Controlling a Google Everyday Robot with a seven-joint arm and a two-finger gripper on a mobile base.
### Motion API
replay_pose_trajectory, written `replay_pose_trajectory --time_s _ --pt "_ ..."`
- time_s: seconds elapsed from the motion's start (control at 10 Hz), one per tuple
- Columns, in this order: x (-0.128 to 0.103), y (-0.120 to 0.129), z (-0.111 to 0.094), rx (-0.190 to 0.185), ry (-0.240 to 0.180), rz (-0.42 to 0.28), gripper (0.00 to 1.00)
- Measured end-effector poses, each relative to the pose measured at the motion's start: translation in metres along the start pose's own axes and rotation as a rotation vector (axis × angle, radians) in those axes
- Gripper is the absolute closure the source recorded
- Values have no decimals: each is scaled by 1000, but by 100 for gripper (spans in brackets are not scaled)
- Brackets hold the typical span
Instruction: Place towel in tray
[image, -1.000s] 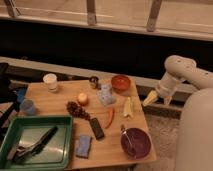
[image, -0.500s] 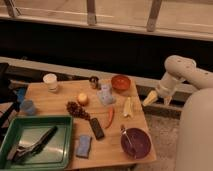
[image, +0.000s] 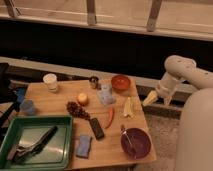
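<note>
Camera view — towel (image: 105, 95) well apart fr. open jaws.

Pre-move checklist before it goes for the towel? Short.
1. Hand open and empty: ok, it hangs off the right edge of the table.
2. Towel uncovered: ok, nothing lies on it.
3. Room around towel: cannot tell; orange bowl and metal cup stand close behind it.
4. Space in tray: ok, the dark tools leave bare floor on its right side.
5. Towel in tray: not ok, it sits mid-table.
</note>
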Motion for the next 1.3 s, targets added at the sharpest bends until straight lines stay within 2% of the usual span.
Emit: replay_pose_trajectory --time_s 0.9,1.1,1.3 --pt "0 0 0 5 -3 -3 20" --pt "1 7 -6 38 -28 -38 20" --pt "-12 39 -8 71 -48 -107 20"
